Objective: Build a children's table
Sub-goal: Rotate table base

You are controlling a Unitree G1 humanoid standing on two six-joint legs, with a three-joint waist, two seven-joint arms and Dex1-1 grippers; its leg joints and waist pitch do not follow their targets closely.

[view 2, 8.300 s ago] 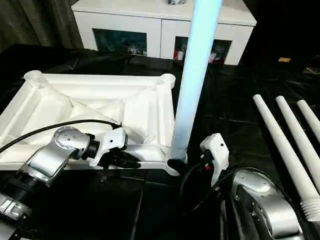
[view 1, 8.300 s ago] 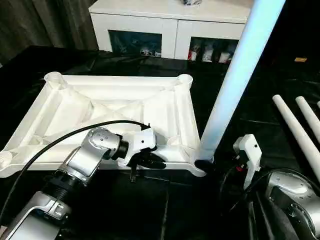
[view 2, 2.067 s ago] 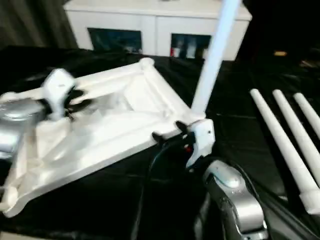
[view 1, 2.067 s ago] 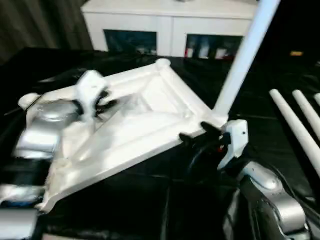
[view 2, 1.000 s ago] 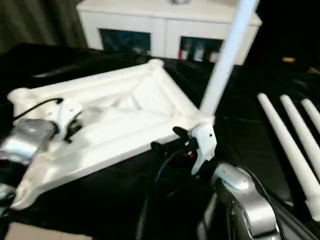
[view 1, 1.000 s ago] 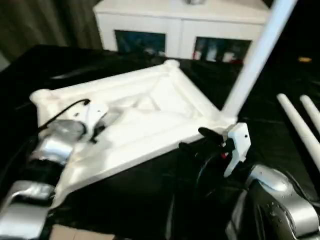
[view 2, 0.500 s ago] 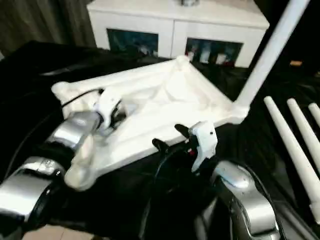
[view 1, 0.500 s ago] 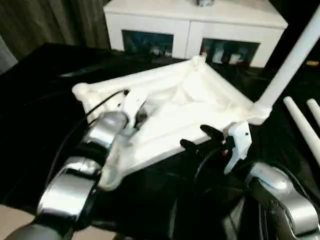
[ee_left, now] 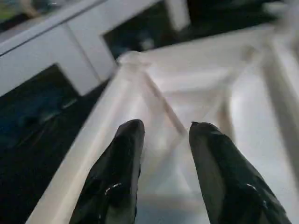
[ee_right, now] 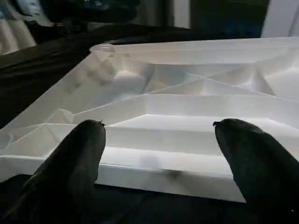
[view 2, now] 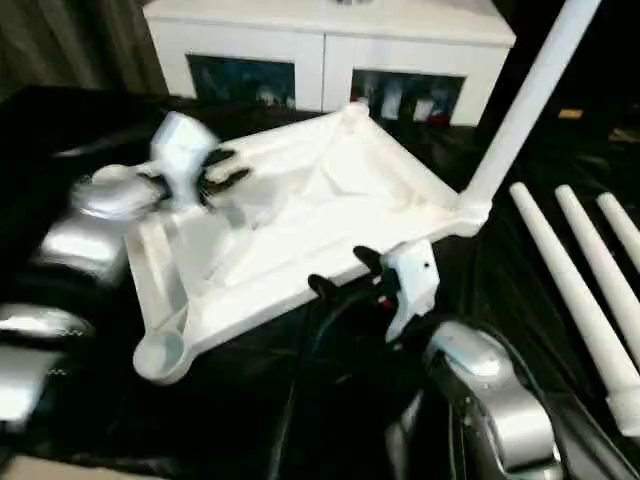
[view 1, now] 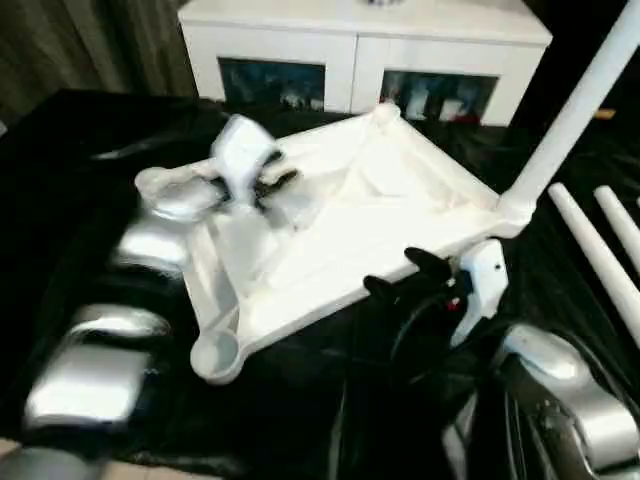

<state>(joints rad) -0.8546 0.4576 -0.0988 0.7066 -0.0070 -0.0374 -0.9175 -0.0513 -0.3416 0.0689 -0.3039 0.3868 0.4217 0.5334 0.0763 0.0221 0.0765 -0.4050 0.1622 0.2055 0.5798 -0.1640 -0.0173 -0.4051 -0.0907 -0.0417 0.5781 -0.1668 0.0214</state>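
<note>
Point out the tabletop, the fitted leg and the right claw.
Tabletop (view 1: 330, 240): left eye view, ribbed underside.
Fitted leg (view 1: 570, 115): left eye view, mid shaft.
Right claw (view 1: 405, 275): left eye view, between its fingertips.

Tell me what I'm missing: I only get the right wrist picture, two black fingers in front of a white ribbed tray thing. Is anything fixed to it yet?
Observer: Yes. One white leg stands upright in a corner socket of the tabletop, on the robot's right side.
Operator: Where are the other legs?
Observer: Three spare legs lie side by side on the dark surface, further to the robot's right.
Operator: And the other arm?
Observer: The left gripper is over the tabletop's far left part, with its fingers apart.
</note>
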